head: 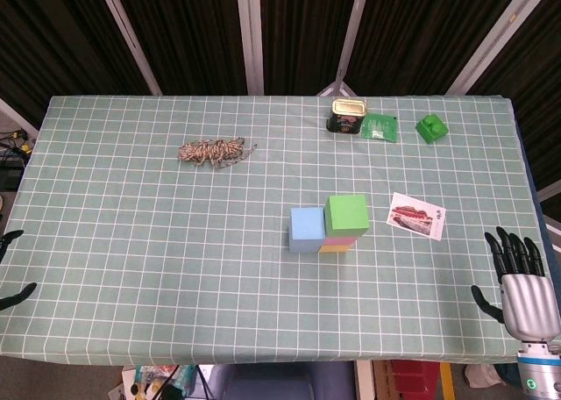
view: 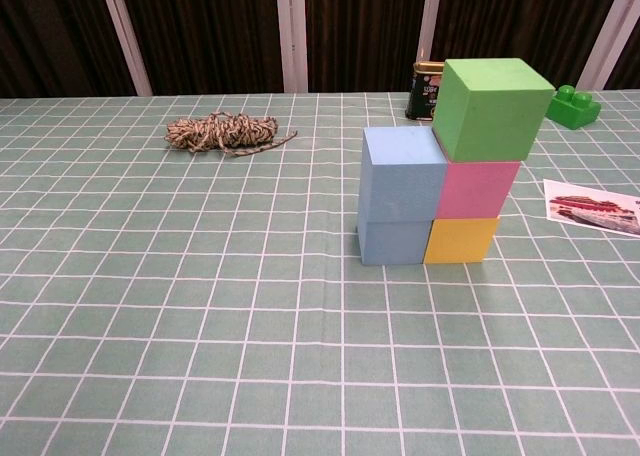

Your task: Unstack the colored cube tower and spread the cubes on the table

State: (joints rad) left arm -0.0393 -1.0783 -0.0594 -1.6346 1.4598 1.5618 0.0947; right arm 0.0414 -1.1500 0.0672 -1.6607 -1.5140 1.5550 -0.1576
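The tower stands right of the table's middle: a green cube (head: 345, 213) (view: 492, 108), turned slightly, sits on a pink cube (view: 476, 188), which sits on a yellow cube (view: 460, 240). Touching its left side is a blue cube (head: 307, 225) (view: 402, 169) on top of a second blue cube (view: 392, 242). My right hand (head: 522, 282) hovers at the table's front right edge, fingers spread, holding nothing, well right of the tower. Of my left hand (head: 12, 267) only dark fingertips show at the far left edge, apart and holding nothing. Neither hand appears in the chest view.
A bundle of twine (head: 213, 150) (view: 222, 132) lies back left of the tower. A tin can (head: 347, 116) (view: 426, 88), a green packet (head: 380, 126) and a green toy brick (head: 430, 127) (view: 572, 107) sit at the back right. A photo card (head: 416, 215) (view: 594, 207) lies right of the tower.
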